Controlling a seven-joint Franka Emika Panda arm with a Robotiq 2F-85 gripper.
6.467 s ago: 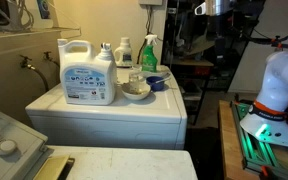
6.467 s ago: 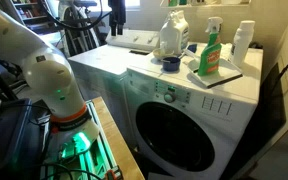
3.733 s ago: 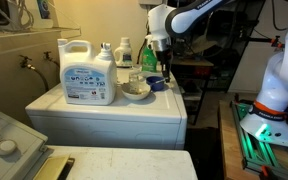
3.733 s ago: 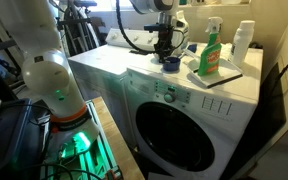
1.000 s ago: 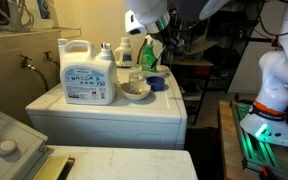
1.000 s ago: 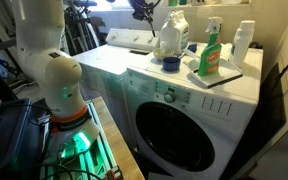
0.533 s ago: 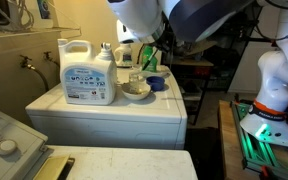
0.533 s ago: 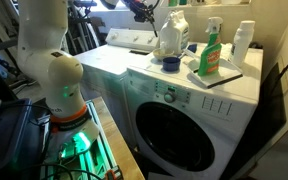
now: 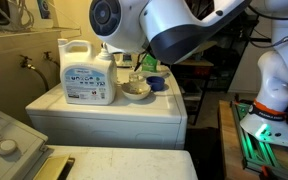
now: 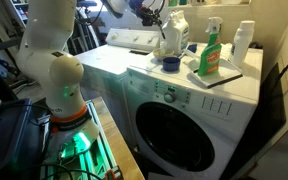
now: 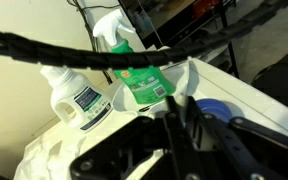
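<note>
The gripper (image 11: 181,120) hangs in the air above the washer top (image 10: 149,72). In the wrist view its dark fingers stand close together with a thin white item held between them, not fully clenched. Straight ahead of the jaws, and apart from them, the green spray bottle (image 11: 144,82) stands upright. A white bottle (image 11: 79,98) stands just beside it, off to one side of the jaws. A blue cup (image 11: 213,110) sits to their other side. A detergent jug (image 9: 87,72) and a bowl (image 9: 136,90) share the same top.
</note>
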